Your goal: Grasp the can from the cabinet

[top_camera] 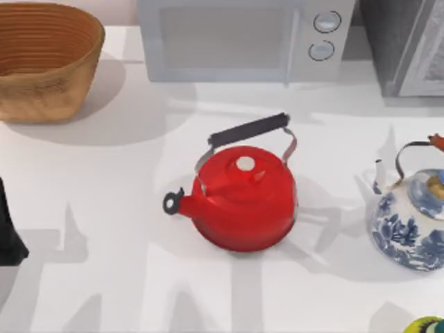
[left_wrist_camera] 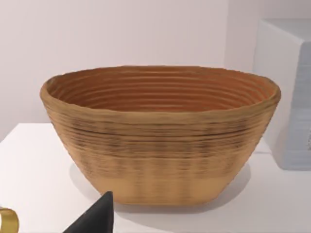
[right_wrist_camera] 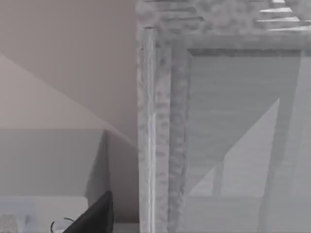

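One reddish-brown sliver, the handle [top_camera: 436,142], tops the blue kettle [top_camera: 411,222]; beyond that kettle the right gripper [right_wrist_camera: 95,216] faces the cabinet [right_wrist_camera: 218,121], approach barely begun, so it probably must close in on the can next; left gripper [left_wrist_camera: 95,218] idles far left of the kettle; neither's opening can be told

Woven basket [left_wrist_camera: 160,141] — on white table [left_wrist_camera: 34,179]

Rendered kitchen counter w/ microwave [top_camera: 246,38], red kettle [top_camera: 243,198], blue-white kettle [top_camera: 409,232], woven basket [top_camera: 45,59], grey cabinet [top_camera: 409,45].
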`<state>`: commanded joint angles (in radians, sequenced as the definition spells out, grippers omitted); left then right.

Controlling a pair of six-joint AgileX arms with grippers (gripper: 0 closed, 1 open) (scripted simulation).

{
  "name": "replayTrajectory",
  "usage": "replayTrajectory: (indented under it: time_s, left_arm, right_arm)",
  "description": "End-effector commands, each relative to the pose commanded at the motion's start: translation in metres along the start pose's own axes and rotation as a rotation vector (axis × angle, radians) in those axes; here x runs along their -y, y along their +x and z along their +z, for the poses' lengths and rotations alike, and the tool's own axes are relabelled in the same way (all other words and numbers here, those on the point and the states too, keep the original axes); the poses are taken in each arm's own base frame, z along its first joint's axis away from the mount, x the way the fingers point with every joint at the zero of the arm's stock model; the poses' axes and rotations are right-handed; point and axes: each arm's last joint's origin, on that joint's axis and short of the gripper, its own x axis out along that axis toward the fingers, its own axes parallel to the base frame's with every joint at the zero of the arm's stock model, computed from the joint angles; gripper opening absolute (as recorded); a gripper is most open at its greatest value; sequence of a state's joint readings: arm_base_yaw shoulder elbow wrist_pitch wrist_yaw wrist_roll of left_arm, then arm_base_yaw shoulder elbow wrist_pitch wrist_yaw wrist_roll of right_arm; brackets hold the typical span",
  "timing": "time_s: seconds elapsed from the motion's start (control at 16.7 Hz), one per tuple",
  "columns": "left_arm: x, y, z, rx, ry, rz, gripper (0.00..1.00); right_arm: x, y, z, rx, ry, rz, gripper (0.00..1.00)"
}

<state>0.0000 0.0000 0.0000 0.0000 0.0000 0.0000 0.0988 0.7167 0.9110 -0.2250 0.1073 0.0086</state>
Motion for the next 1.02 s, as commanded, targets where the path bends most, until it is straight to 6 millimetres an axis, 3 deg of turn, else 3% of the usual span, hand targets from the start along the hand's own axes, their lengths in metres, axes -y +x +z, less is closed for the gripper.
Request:
replayTrajectory:
  time_s: [0.24, 0.48, 0.72, 1.02]
  left_arm:
    - [0.0, 0.0, 0.0, 0.0, 0.0, 0.0, 1.0]
    - [0.0, 0.0, 0.0, 0.0, 0.0, 0.0, 1.0]
    - [0.0, 0.0, 0.0, 0.0, 0.0, 0.0, 1.0]
    - [0.0, 0.0, 0.0, 0.0, 0.0, 0.0, 1.0]
  right_arm:
    - [-0.013, 0.041, 0.07, 0.005, -0.001, 0.004, 1.0]
    - [-0.025, 0.076, 0.116, 0.02, 0.002, 0.006, 1.0]
    - [-0.033, 0.096, 0.135, 0.029, 0.004, 0.005, 1.0]
    - [-0.034, 0.098, 0.136, 0.03, 0.005, 0.005, 1.0]
